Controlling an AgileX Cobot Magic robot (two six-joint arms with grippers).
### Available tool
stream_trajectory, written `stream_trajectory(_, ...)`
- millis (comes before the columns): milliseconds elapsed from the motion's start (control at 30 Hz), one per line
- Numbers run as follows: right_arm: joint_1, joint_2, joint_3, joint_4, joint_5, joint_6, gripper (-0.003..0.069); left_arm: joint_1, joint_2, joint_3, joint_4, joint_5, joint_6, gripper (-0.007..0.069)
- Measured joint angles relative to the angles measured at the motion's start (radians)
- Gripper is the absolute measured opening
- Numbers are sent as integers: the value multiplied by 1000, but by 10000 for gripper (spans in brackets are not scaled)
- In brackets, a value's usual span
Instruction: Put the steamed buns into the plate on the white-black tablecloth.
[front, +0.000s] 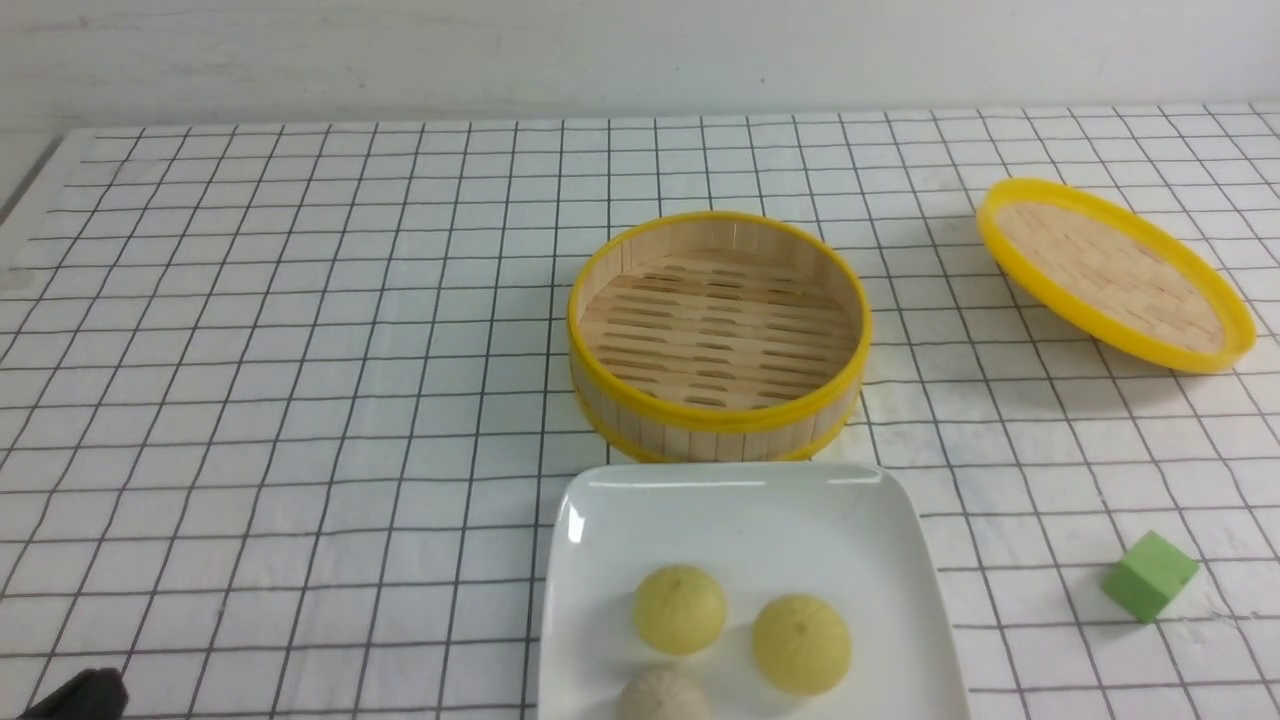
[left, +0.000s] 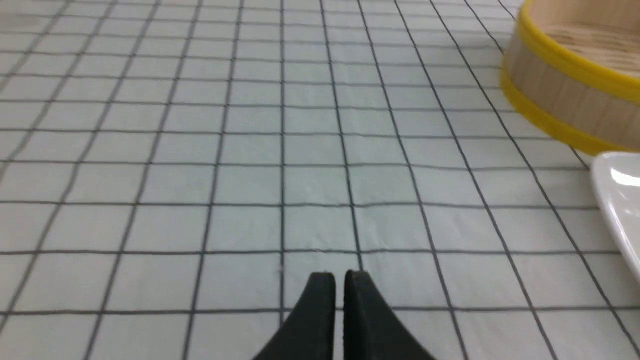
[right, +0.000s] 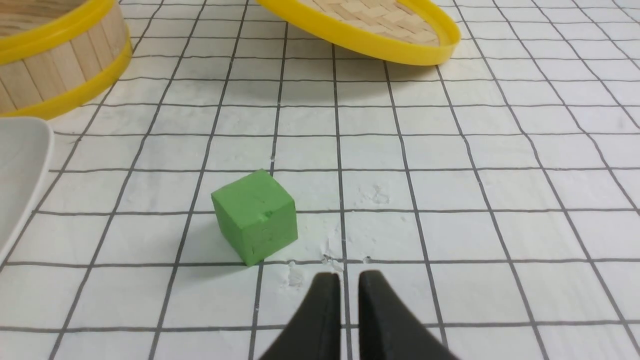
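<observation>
Buns (front: 680, 608) (front: 801, 643) sit side by side in the plate (front: 600, 560) on the tablecloth (front: 300, 400), a beige bun (front: 663, 698) near them; left gripper (left: 339, 280) and right gripper (right: 349, 280) hover empty, jaws nearly together, a slit showing

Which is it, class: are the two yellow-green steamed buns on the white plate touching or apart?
Apart. The front view shows a strip of white plate between the left bun and the right bun.
</observation>
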Motion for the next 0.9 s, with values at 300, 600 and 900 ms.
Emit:
stream_trajectory(300, 0, 0, 0, 0, 0, 0, 92, 68, -62, 0, 5, 110, 3, 69)
stream_trajectory(600, 0, 0, 0, 0, 0, 0, 101, 68, -62, 0, 5, 111, 3, 72)
stream_trajectory(900, 0, 0, 0, 0, 0, 0, 111, 68, -62, 0, 8, 111, 4, 88)
